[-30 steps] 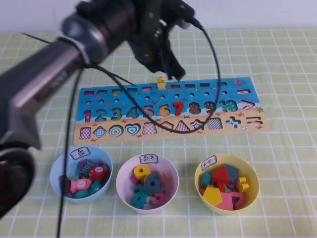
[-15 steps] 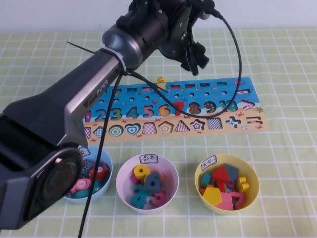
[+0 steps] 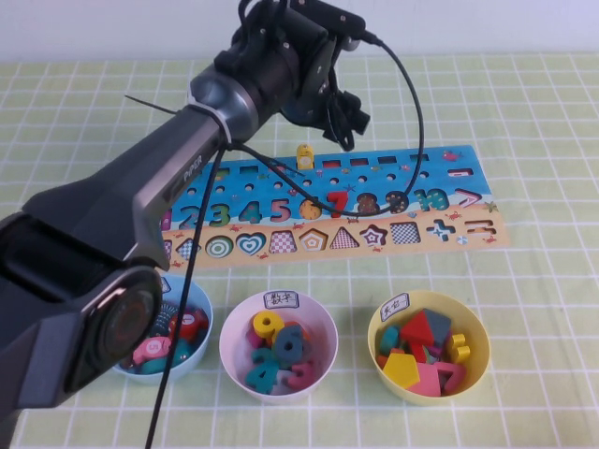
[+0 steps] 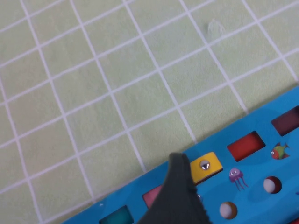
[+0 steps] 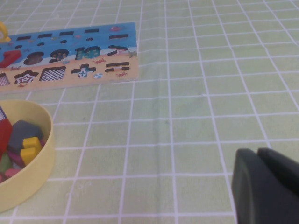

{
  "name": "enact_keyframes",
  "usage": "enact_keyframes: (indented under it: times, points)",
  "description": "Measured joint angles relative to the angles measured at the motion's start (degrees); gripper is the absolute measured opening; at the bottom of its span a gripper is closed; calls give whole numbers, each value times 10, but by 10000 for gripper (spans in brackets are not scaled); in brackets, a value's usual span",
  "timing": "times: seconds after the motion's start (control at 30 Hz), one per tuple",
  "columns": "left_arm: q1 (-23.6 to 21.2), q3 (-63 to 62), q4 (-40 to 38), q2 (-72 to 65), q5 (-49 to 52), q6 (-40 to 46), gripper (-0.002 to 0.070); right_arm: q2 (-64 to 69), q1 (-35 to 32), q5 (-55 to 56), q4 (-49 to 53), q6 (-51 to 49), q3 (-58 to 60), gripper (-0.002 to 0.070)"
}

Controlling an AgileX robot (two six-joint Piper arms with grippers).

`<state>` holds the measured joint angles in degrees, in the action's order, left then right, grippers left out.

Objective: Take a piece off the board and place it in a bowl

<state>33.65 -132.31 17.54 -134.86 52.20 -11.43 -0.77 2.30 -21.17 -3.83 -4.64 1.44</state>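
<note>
The board (image 3: 440,173), blue above and tan below, lies across the middle of the table. The piece (image 3: 304,155), small and yellow, stands upright in the board's far row of slots; from the left wrist it shows as a yellow block (image 4: 205,166) with a metal stud. My left gripper (image 3: 343,123) hovers open just above and right of the piece, with one dark finger (image 4: 180,191) beside it, not touching. The light blue bowl (image 3: 207,318) sits at the near left, half hidden behind my left arm. My right gripper (image 5: 261,186) rests shut over bare mat, right of the board.
A pink bowl (image 3: 328,327) of numbers and a yellow bowl (image 3: 479,351) of shapes stand in front of the board, right of the blue one. My left arm's cable hangs across the board's middle. The green checked mat extends behind and right of the board.
My left arm swung right along the board's far edge, then back left toward the piece. The piece has stayed in its slot.
</note>
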Motion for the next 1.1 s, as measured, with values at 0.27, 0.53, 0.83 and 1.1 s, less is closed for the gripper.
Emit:
enact_keyframes:
  times: [0.27,0.53,0.83,1.1]
  points:
    - [0,0,-3,-24,-23,0,507,0,0,0,0,0,0,-17]
    - [-7,-1,-3,-56,-35,-4,507,0,0,0,0,0,0,-17]
    - [-18,-1,-18,-68,-35,-12,507,0,0,0,0,0,0,-17]
    - [-18,-1,-21,-70,-33,-12,499,0,0,0,0,0,0,-17]
